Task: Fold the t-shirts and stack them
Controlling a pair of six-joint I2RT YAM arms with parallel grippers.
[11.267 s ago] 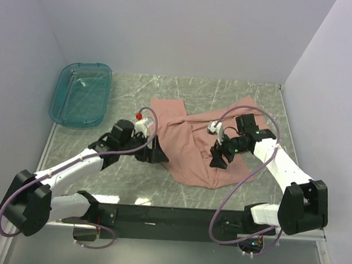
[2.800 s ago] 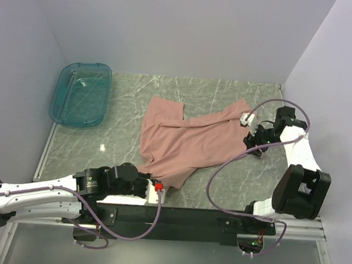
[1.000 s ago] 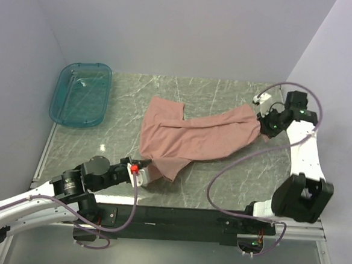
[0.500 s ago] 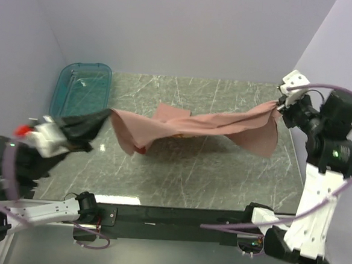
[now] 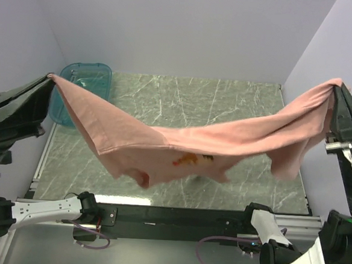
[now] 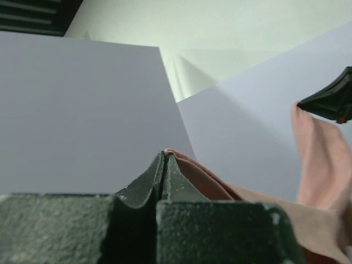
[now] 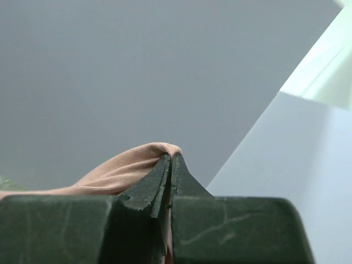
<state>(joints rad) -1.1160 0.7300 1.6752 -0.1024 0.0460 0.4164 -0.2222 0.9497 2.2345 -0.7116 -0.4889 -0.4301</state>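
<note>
Dusty-pink t-shirt (image 5: 181, 147) sags mid-frame; we judge it soft, light.
Left tool (image 5: 50, 78) and right tool (image 5: 337, 86) clench opposite edges, sound holds.

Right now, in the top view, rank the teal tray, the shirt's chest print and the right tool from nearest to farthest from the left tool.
1. The teal tray: far left, right next to the left tool in this view.
2. The chest print: mid-span on the sagging t-shirt, toward the front.
3. The right tool: far right, pinching the other end.
</note>
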